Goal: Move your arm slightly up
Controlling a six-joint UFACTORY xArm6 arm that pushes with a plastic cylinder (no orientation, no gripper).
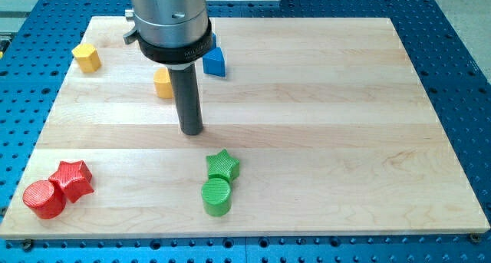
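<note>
My tip (pixel 191 130), the lower end of a straight dark rod under a grey metal collar, stands on the pale wooden board (pixel 322 102) a little left of the board's middle, touching no block; there are no jaws here to be released or clenched, only the bare rod, so nothing is being held. The task concerns the arm itself, and since the tip keeps to one height, I judge "up" to mean a short slide toward the view's top; I take that step as not yet begun.

Nearest the tip, up and to the view's left, sits an orange-yellow block (pixel 163 83), half hidden behind the rod, shape unclear; a blue block (pixel 215 61), roughly wedge-shaped, lies up and to the right, near the collar. The next move calls for a brief straight push between these two; the gap looks narrow, so drifting left could nudge the orange-yellow block.

Below the tip, apart from it, a green star block (pixel 223 165) touches a green cylinder block (pixel 217 196); at the lower left corner a red star block (pixel 71 179) touches a red cylinder block (pixel 43 199); a yellow block (pixel 86 57) sits at the upper left, well apart.
</note>
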